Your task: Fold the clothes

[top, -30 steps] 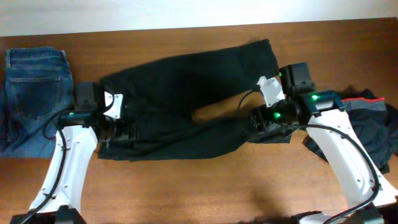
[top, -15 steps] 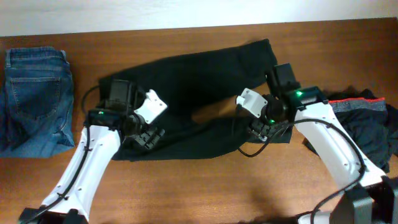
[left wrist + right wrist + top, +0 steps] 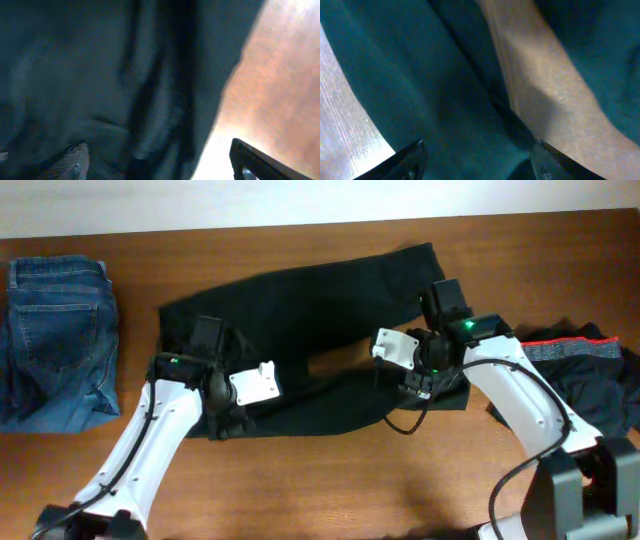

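Black trousers (image 3: 300,310) lie spread across the middle of the table, their two legs forking toward the right. My left gripper (image 3: 228,420) hangs over the near-left hem. In the left wrist view the left gripper (image 3: 160,172) is open, one finger over the dark trousers (image 3: 100,75), the other over bare wood. My right gripper (image 3: 420,385) is low over the lower leg's right end. The right wrist view shows the right gripper (image 3: 480,165) open, with the trousers (image 3: 420,90) lying between its fingers, not pinched. A second black garment (image 3: 585,375) with a grey, red-edged waistband lies crumpled at the right.
Folded blue denim jeans (image 3: 55,330) lie at the far left edge. A wedge of bare wood (image 3: 345,360) shows between the two trouser legs. The wooden table (image 3: 330,480) runs open along the front, and its back edge meets a pale wall.
My left arm has swung in from the trousers' left end to their near hem, its wrist turning. My right gripper has shifted left along the lower leg. The trousers have barely moved.
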